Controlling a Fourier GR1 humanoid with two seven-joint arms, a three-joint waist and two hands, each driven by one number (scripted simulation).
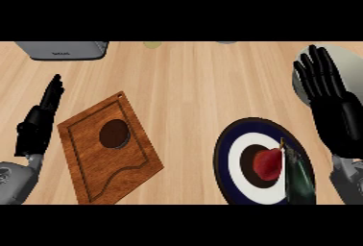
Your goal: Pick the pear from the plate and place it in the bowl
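A red pear (268, 162) with a thin stem lies at the centre of a round plate (228, 156) ringed in navy and white, at the lower right. A pale grey-white bowl (349, 61) sits at the far right, partly hidden behind my right hand (333, 103). That hand is open, its fingers straight and pointing away from me, above and to the right of the plate and apart from the pear. My left hand (35, 126) rests open and edge-on at the far left, fingers up, holding nothing.
A wooden cutting board (92, 158) with a dark round patch lies turned at an angle, left of centre. A dark green bottle-like object (300, 175) lies over the plate's right rim beside the pear. A grey appliance (62, 49) stands at the back left.
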